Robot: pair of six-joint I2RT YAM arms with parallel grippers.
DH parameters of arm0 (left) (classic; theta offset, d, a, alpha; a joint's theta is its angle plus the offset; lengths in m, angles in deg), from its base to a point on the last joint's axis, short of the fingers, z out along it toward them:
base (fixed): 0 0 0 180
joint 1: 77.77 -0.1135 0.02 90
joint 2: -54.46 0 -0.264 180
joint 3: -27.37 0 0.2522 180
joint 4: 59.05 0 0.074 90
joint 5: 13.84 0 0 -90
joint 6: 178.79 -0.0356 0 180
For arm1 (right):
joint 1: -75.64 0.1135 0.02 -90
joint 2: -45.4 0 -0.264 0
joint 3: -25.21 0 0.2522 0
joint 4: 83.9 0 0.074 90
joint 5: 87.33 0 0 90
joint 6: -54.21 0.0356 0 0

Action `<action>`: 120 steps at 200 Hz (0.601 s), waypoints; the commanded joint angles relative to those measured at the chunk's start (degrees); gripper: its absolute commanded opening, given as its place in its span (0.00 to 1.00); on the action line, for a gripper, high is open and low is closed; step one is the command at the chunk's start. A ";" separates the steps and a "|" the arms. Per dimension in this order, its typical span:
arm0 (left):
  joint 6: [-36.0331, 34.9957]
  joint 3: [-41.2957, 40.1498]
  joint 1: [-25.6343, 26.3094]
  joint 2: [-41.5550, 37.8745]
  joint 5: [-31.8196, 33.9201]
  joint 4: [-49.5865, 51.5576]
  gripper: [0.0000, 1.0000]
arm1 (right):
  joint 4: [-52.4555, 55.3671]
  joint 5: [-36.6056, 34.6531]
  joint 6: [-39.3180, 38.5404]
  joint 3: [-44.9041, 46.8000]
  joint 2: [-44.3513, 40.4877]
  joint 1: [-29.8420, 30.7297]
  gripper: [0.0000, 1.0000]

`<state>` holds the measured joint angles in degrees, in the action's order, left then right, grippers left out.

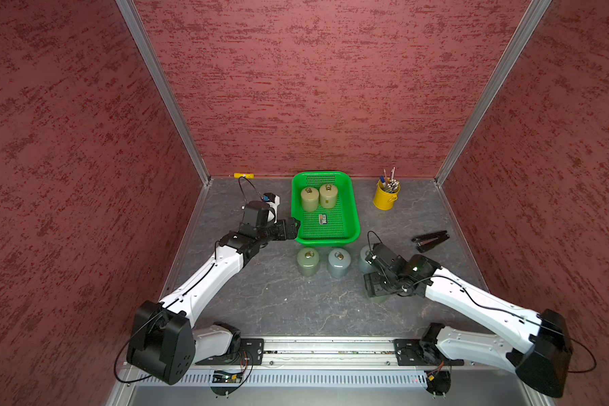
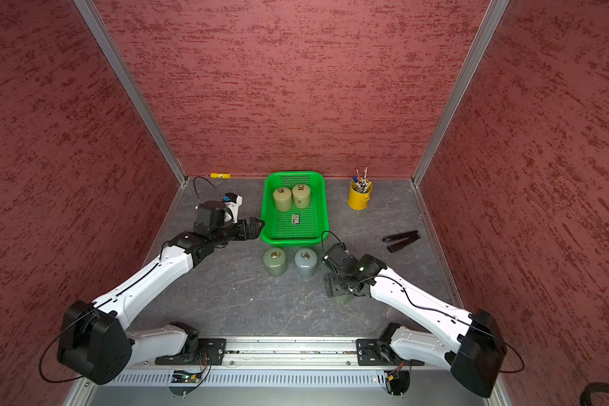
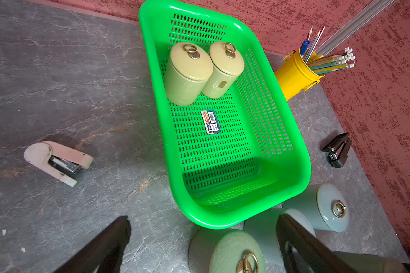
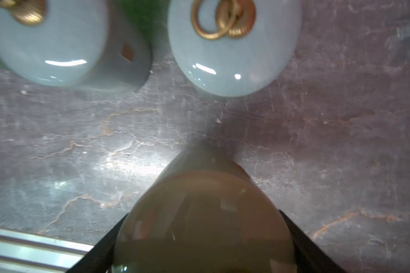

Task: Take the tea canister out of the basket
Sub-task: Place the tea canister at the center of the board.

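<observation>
The green basket (image 1: 327,242) (image 2: 292,240) (image 3: 304,165) stands at the back middle of the table. Two cream tea canisters (image 1: 309,198) (image 1: 328,195) (image 3: 187,71) stand upright side by side at its far end. My left gripper (image 1: 294,228) (image 2: 259,226) (image 3: 204,218) is open and empty, beside the basket's near left corner. Near the table's front right, my right gripper (image 1: 375,288) (image 4: 202,236) is shut on an olive tea canister (image 4: 204,212) (image 1: 378,298); its fingers press both of the canister's sides.
Three canisters stand in a row before the basket: green (image 1: 308,262) (image 3: 234,253), grey-blue (image 1: 338,262), and one half hidden by the right arm (image 1: 364,258). Also on the table are a yellow bucket of pencils (image 1: 385,197), a black stapler (image 1: 431,240) and a white stapler (image 3: 57,160).
</observation>
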<state>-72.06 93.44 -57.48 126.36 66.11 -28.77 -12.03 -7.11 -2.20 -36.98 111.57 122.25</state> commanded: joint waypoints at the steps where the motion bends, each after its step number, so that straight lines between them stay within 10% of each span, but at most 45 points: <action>1: 0.06 0.77 0.27 0.35 0.29 -0.64 1.00 | -2.91 -3.07 3.25 0.57 1.68 0.38 0.00; 71: -0.06 -0.01 0.20 0.31 0.84 -0.94 1.00 | -7.96 -3.54 3.33 2.34 2.22 0.41 0.00; 120: -0.12 -0.37 0.19 0.08 1.08 -1.02 1.00 | -10.04 -3.10 3.71 3.98 2.73 0.41 0.18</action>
<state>-72.08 93.44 -57.48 126.36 66.20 -28.77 -19.05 -8.14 0.55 -33.39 115.24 122.28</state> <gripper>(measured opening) 0.997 0.844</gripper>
